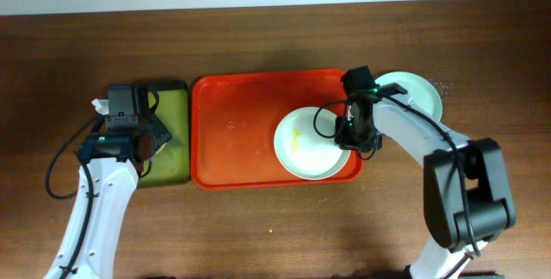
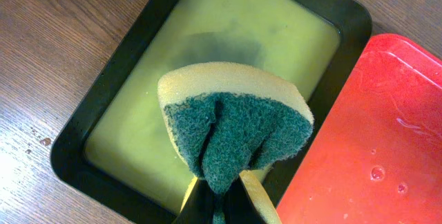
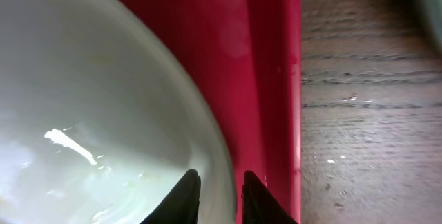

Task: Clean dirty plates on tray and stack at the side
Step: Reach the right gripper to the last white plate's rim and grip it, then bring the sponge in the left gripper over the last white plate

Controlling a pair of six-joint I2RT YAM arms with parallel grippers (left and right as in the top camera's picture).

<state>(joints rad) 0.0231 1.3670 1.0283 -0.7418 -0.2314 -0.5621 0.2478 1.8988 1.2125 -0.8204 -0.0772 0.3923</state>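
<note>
A cream white plate [image 1: 303,151] with a yellow smear lies at the right end of the red-orange tray [image 1: 232,124]. My right gripper [image 1: 353,137] sits on the plate's right rim. In the right wrist view its fingers [image 3: 219,181] are part open astride the rim of the plate [image 3: 90,99], above the tray floor [image 3: 255,58]. A pale mint green plate [image 1: 420,95] lies on the table just right of the tray. My left gripper [image 1: 145,145] is shut on a yellow and green sponge [image 2: 235,127] over the olive-green tray [image 2: 207,37]. The blue plate is out of view.
The black-rimmed olive-green tray [image 1: 174,107] stands against the red tray's left edge [image 2: 387,134]. Water drops lie on the red tray's floor. Brown wooden table lies on all sides.
</note>
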